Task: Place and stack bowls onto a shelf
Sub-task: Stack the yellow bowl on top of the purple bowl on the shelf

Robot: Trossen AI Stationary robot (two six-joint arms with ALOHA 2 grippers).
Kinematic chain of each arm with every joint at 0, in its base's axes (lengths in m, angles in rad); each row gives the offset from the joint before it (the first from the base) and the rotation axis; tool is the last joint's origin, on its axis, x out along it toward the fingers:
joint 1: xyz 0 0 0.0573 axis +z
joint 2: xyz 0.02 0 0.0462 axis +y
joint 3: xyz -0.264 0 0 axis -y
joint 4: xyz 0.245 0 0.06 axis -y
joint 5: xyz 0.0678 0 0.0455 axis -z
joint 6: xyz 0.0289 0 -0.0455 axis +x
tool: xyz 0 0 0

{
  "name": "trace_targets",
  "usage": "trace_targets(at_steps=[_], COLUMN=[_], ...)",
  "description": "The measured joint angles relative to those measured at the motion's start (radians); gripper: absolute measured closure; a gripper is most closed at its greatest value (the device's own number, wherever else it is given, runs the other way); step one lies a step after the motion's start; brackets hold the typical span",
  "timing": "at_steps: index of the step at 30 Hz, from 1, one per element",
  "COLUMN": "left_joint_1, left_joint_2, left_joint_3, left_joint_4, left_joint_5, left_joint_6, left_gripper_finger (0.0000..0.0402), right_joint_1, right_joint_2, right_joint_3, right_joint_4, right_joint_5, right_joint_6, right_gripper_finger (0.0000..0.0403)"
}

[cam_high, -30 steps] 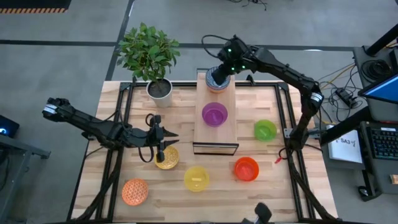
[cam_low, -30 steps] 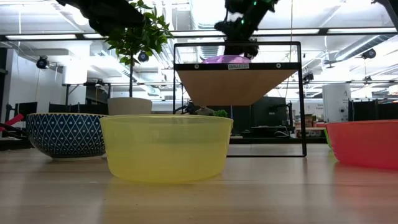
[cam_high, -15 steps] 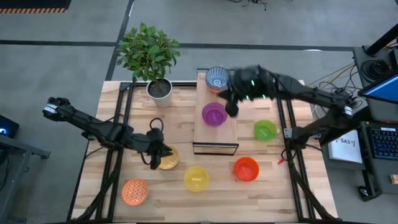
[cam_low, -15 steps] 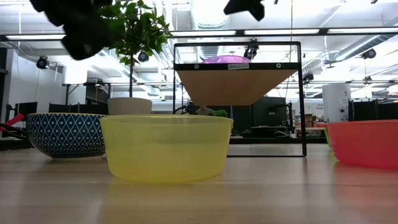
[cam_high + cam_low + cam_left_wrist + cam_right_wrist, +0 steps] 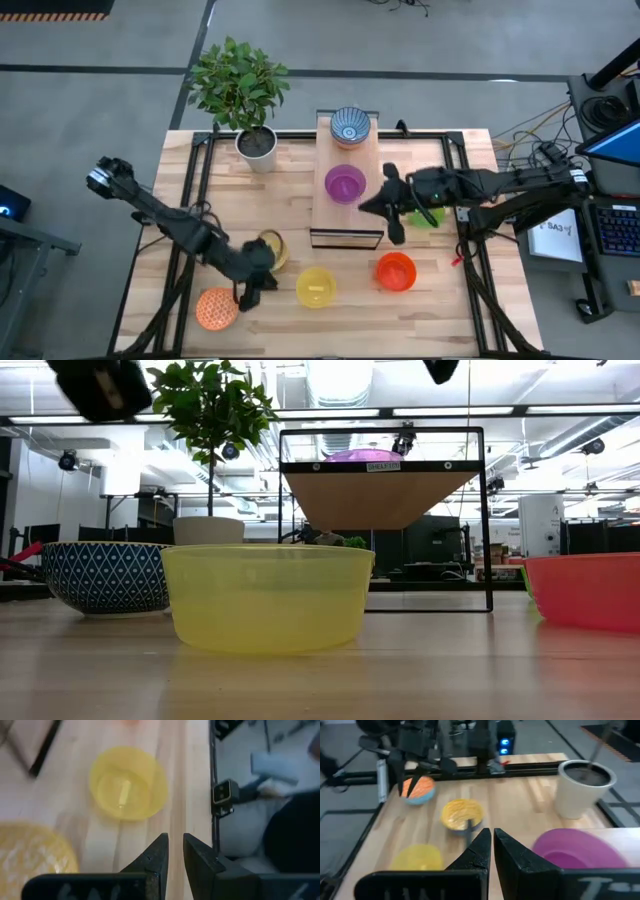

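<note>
On the pale wood shelf [image 5: 349,205] you have 2 bowls: a blue-white patterned bowl [image 5: 349,125] and a purple plastic bowl [image 5: 345,184]. Your right end effector [image 5: 391,212], closed and empty, hovers beside it. Your left end effector [image 5: 251,293], nearly closed and empty, hovers between the orange patterned bowl [image 5: 217,308] and the yellow plastic bowl [image 5: 316,287].

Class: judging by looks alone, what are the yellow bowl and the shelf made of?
Yellow bowl: probably plastic, smooth and translucent, since light glows through its wall. Shelf: a smooth pale wood board, in a thin dark frame, likely metal.
</note>
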Motion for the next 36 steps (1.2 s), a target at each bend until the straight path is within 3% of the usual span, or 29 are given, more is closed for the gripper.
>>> trace_targets(at_steps=[10,19,25,32,36], left_joint_1=[-0.022,-0.021,-0.019,-0.023,-0.021], left_joint_2=[0.278,0.417,0.518,0.618,0.662], left_joint_3=[0.255,0.354,0.381,0.471,0.509], left_joint_4=[-0.119,-0.221,-0.220,-0.220,-0.232], left_joint_5=[-0.079,-0.181,-0.187,-0.177,-0.119], left_joint_6=[0.279,0.337,0.368,0.387,0.429], left_gripper_finger=[0.0353,0.0284,0.0249,0.0247,0.0247], right_joint_1=[0.191,0.342,0.371,0.371,0.371], right_joint_2=[-0.034,-0.051,-0.058,-0.065,-0.067], right_joint_3=[-0.139,-0.254,-0.256,-0.255,-0.254], right_joint_4=[0.081,0.234,0.241,0.235,0.235], right_joint_5=[0.000,0.021,0.141,0.121,0.122], right_joint_6=[0.017,0.027,-0.021,-0.025,-0.024], right_gripper_finger=[0.0390,0.0390,0.0390,0.0390,0.0390])
